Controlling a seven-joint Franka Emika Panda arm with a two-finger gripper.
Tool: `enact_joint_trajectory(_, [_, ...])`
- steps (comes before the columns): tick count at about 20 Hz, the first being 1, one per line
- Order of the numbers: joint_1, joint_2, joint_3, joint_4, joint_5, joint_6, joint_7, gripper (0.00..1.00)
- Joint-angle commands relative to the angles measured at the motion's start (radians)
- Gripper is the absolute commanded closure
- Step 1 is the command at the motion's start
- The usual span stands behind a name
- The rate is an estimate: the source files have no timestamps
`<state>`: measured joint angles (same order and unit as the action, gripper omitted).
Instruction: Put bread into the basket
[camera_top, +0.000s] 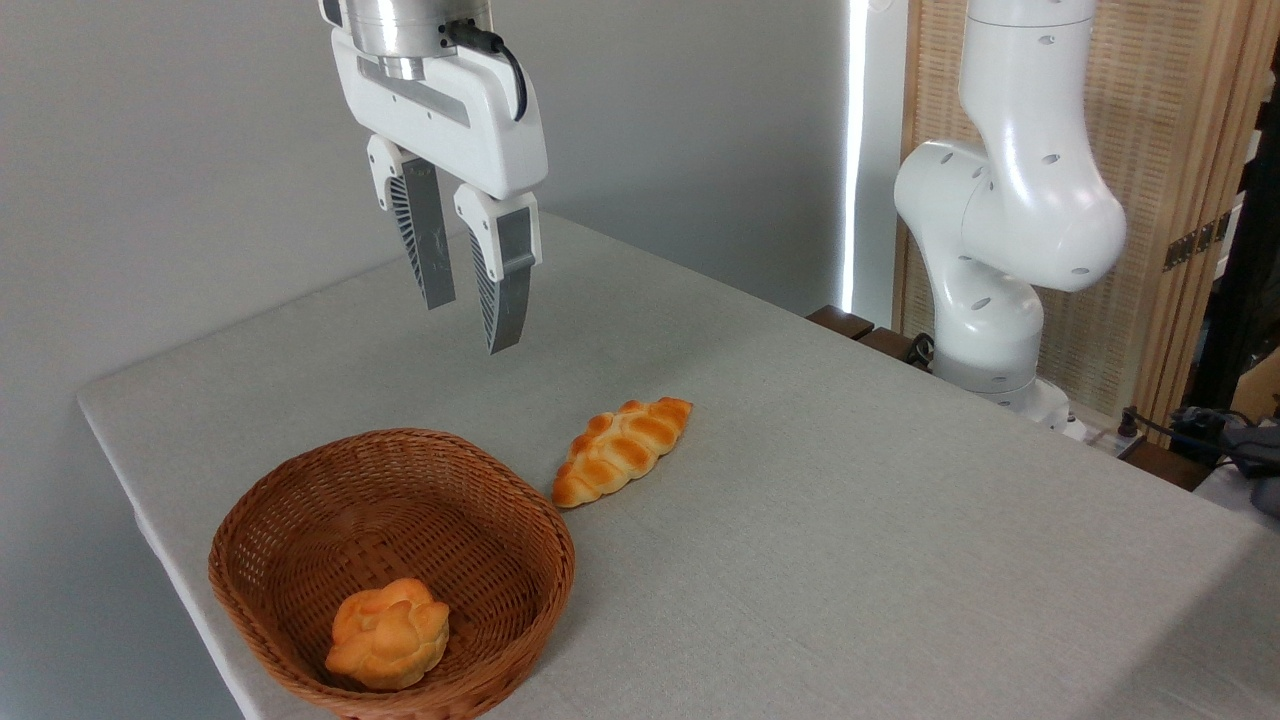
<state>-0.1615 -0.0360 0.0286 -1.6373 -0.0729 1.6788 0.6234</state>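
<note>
Grey cloth-covered table (850, 520) against a grey wall. Braided bread (622, 451) flat on the cloth, just right of the wicker basket (520, 520), not touching its rim. Small knotted bun (388, 634) inside the basket. Gripper (470, 325) well above, fingers parted, holding nothing. Arm base (1000, 300) at far right.

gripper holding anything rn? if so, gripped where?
Nothing held. The gripper hangs open and empty above the table; the braided bread lies on the cloth beside the basket.
</note>
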Motion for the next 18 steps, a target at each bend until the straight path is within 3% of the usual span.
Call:
enact_joint_trajectory(1, [0.002, 0.001, -0.003, 0.007, 0.005, -0.031, -0.01, 0.0])
enact_joint_trajectory(11, [0.002, -0.012, -0.003, -0.022, 0.005, -0.033, -0.011, 0.0])
enact_joint_trajectory(18, [0.0, -0.105, -0.003, -0.176, 0.005, -0.03, -0.008, 0.0])
